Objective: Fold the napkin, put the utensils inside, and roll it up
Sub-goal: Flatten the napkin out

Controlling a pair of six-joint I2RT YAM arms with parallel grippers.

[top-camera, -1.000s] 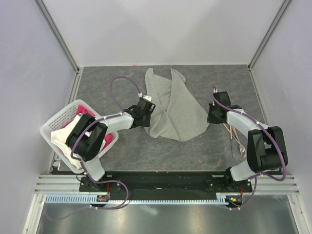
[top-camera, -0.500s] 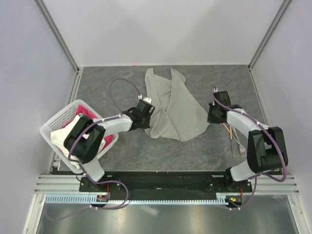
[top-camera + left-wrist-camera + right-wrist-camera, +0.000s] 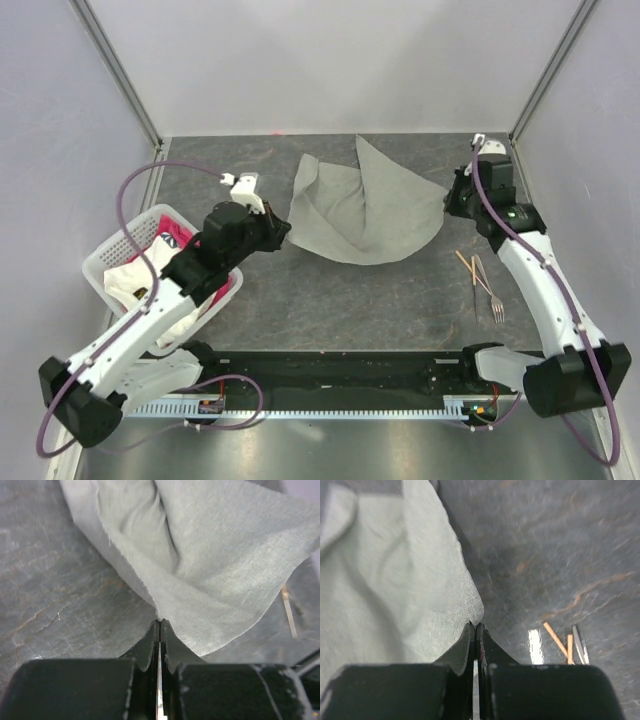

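Overhead, the napkin (image 3: 365, 205) spans from left gripper (image 3: 283, 228) to right gripper (image 3: 450, 198); bare worktop (image 3: 330, 290) fronts it, and the utensils (image 3: 482, 278) lie to its right. Left wrist: the left gripper pinches the napkin's edge. Right wrist: the right gripper clamps its corner.

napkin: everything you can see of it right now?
The napkin is a plain grey-green cloth of thin woven fabric, rumpled into soft folds rather than spread flat. It hangs between the two raised grippers above the dark stone-look table, one flap pointing toward the far wall. The left gripper is shut on its near-left corner and the right gripper on its right corner. The utensils lie apart from it.
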